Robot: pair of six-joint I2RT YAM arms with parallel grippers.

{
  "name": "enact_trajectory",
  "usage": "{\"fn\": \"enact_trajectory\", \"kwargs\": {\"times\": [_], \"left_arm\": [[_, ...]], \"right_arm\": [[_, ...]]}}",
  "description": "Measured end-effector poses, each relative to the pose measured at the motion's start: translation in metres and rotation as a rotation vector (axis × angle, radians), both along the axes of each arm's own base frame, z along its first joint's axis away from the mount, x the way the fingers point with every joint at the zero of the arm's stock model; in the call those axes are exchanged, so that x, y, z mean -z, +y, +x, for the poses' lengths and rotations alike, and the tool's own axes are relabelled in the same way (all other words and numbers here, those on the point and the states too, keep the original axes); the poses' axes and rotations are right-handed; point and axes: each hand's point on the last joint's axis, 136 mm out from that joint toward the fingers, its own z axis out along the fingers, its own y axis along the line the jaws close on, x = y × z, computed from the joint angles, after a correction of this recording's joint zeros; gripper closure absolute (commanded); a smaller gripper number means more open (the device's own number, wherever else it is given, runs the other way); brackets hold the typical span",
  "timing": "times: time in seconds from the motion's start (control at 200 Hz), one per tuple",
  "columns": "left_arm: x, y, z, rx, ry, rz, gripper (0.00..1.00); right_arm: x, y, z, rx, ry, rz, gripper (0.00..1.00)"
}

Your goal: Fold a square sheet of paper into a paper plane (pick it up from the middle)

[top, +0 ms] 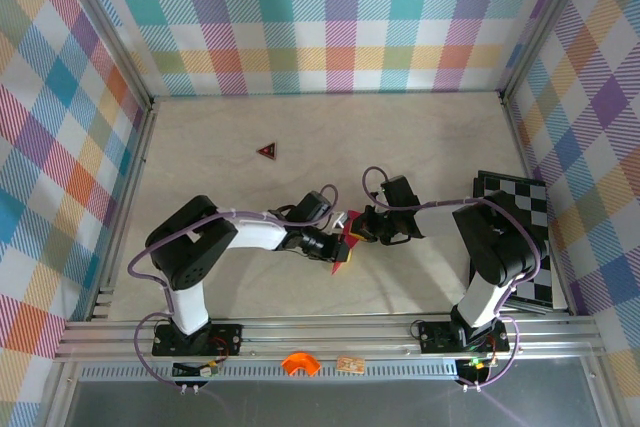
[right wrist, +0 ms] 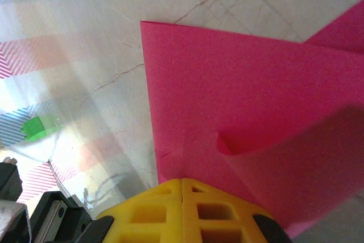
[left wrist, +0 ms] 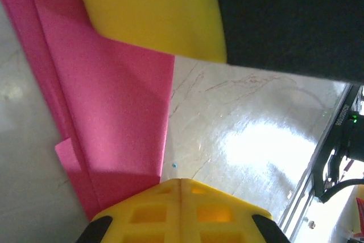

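The square sheet of paper [top: 346, 247], partly folded into layers, is being worked at the middle of the table [top: 420, 147]. The left gripper [left wrist: 168, 112] is being held closed on it, while the grip of the right gripper [top: 368, 230] cannot be told. For a sharp crease, edges are best being aligned before pressing.

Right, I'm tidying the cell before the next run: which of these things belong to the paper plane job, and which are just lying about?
Job in hand: pink sheet of paper, partly folded, between the two arms; left claw; right claw.

Lying about: small dark red triangle; black-and-white checkerboard by the right wall; orange piece on the front rail.
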Motion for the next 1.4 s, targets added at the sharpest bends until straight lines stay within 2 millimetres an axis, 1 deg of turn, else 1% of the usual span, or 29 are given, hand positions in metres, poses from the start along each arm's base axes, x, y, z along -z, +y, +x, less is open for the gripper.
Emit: {"fn": "enact_trajectory", "kwargs": {"times": [0.095, 0.235, 0.285, 0.4, 0.465, 0.535, 0.63, 0.7, 0.75, 0.835, 0.905, 0.97, 1.03, 1.08, 1.185, 1.315, 1.4], "left_arm": [[0.0, 0.008, -0.01, 0.018, -0.009, 0.003, 1.0], [0.001, 0.024, -0.032, 0.048, -0.02, 0.02, 1.0], [0.002, 0.033, -0.043, 0.061, -0.002, 0.039, 1.0], [0.003, 0.046, -0.062, 0.092, 0.006, 0.064, 1.0], [0.003, 0.055, -0.068, 0.096, 0.007, 0.092, 1.0], [-0.001, 0.062, -0.07, 0.089, -0.006, 0.115, 1.0], [-0.014, 0.062, -0.063, 0.068, -0.049, 0.097, 1.0], [-0.024, 0.057, -0.053, 0.045, -0.079, 0.076, 1.0], [-0.03, 0.051, -0.043, 0.026, -0.096, 0.061, 1.0], [-0.04, 0.035, -0.021, -0.006, -0.121, 0.024, 1.0], [-0.043, 0.021, -0.002, -0.032, -0.138, 0.001, 1.0], [-0.04, 0.012, 0.012, -0.048, -0.138, -0.006, 1.0], [-0.033, 0.004, 0.023, -0.056, -0.133, -0.002, 1.0], [-0.024, 0.0, 0.027, -0.058, -0.126, 0.007, 1.0], [-0.002, 0.002, 0.03, -0.069, -0.103, 0.056, 1.0], [0.0, 0.0, 0.03, -0.07, -0.109, 0.042, 1.0], [0.0, 0.001, 0.029, -0.069, -0.125, 0.027, 1.0]], "right_arm": [[0.0, 0.0, 0.0, 0.001, 0.0, -0.001, 0.98], [0.0, 0.001, -0.001, -0.003, 0.0, 0.0, 0.97], [0.0, 0.001, -0.001, -0.002, 0.0, -0.001, 0.98], [0.0, 0.001, 0.0, -0.003, 0.0, -0.001, 0.97], [0.0, 0.001, 0.0, -0.002, 0.001, -0.002, 0.98], [0.0, 0.001, 0.0, -0.003, 0.001, -0.002, 0.97], [0.0, 0.001, 0.0, -0.002, 0.001, -0.002, 0.98], [0.0, 0.001, 0.0, -0.003, 0.001, -0.002, 0.98], [0.0, 0.001, 0.0, -0.003, 0.001, -0.002, 0.98], [0.0, 0.001, 0.0, -0.003, 0.001, -0.002, 0.98], [0.0, 0.001, 0.0, -0.003, 0.001, -0.002, 0.98], [0.0, 0.001, 0.0, -0.003, 0.0, -0.002, 0.98], [0.0, 0.001, 0.0, -0.003, 0.001, -0.001, 0.97], [0.0, 0.001, 0.0, -0.003, 0.001, -0.001, 0.97], [-0.001, 0.001, 0.0, -0.003, -0.001, -0.001, 0.97], [-0.002, 0.0, 0.0, 0.002, -0.005, -0.007, 0.96], [-0.002, -0.002, 0.0, 0.008, -0.003, -0.016, 0.94]]}}
